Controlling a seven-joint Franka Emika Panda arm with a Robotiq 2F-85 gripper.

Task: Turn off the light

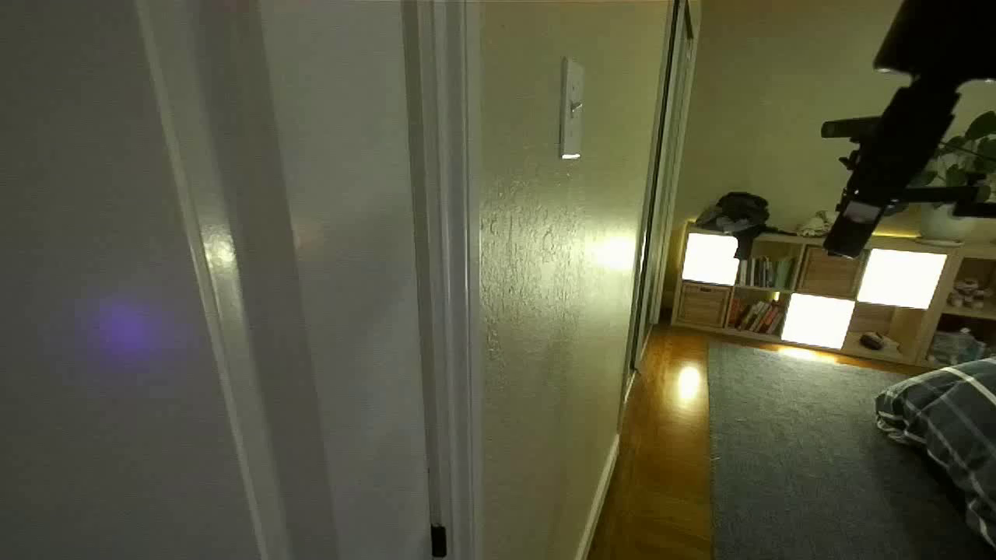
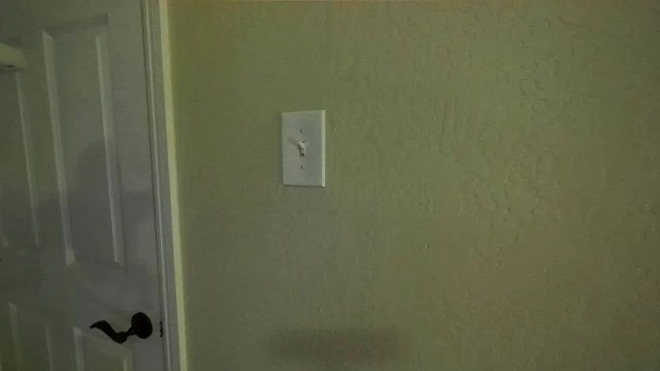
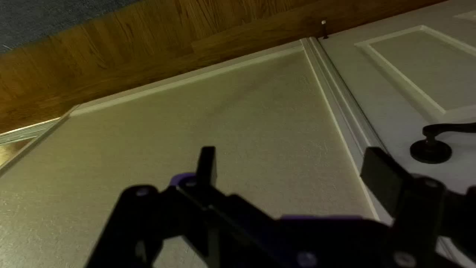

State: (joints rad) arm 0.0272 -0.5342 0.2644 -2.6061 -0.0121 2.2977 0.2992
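The light's white switch plate (image 1: 572,109) is on the wall beside the door frame, and it shows face-on in an exterior view (image 2: 292,165). Its small toggle (image 2: 302,146) points up. The lamp itself is out of view. My black gripper (image 1: 854,222) hangs at the upper right, well away from the plate and pointing downward. In the wrist view my gripper (image 3: 290,160) is open, its two fingers wide apart with nothing between them. The switch plate is out of the wrist view, which shows the lower wall and floor.
A white door (image 2: 77,206) with a dark handle (image 2: 124,328) is left of the switch; the handle also shows in the wrist view (image 3: 431,150). A cube shelf (image 1: 825,272) with glowing compartments and a plaid-covered bed (image 1: 945,420) stand beyond. A grey rug (image 1: 794,459) covers the floor.
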